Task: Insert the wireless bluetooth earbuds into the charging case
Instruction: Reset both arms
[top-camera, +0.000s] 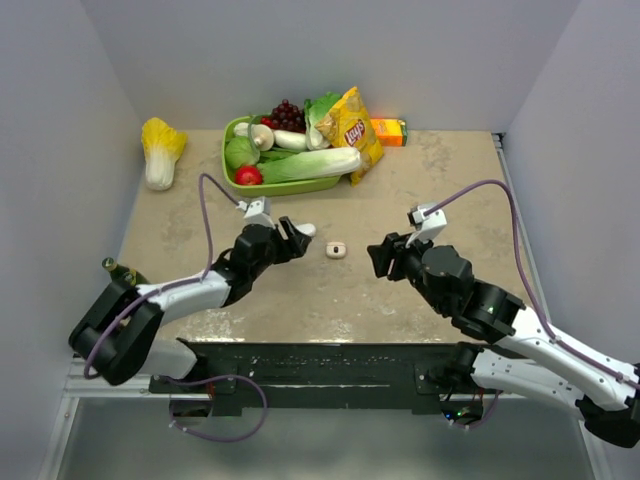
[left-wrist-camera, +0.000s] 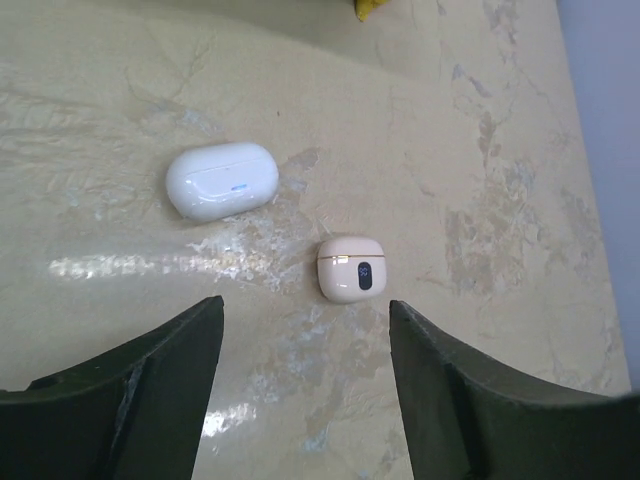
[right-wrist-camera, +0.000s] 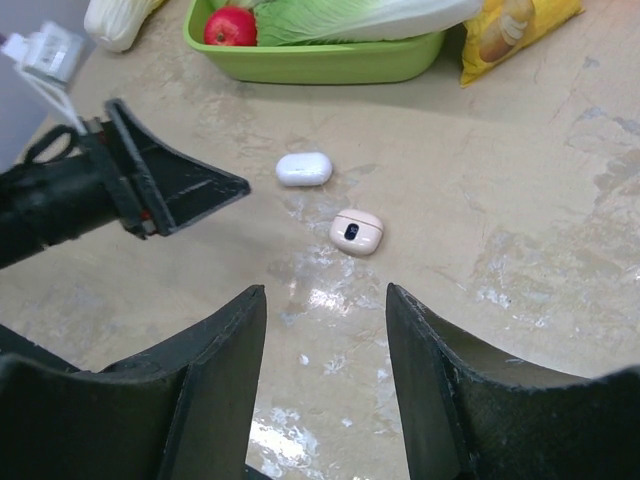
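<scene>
Tabletop (top-camera: 440, 200) of beige stone — white charging case (left-wrist-camera: 222, 180), grey walls (top-camera: 300, 50)

Lay's logo on the yellow chip bag (top-camera: 352, 132), tiny blue print on white charging case (left-wrist-camera: 221, 180) unreadable

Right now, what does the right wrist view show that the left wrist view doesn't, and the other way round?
Only the right wrist view shows the green basket of produce, the left claw seen from the side, and the right claw open with nothing in it. Only the left wrist view shows the left claw's own fingers spread, with nothing between them. Both views show the white case and the beige case lying apart on the table, neither of them held.
</scene>
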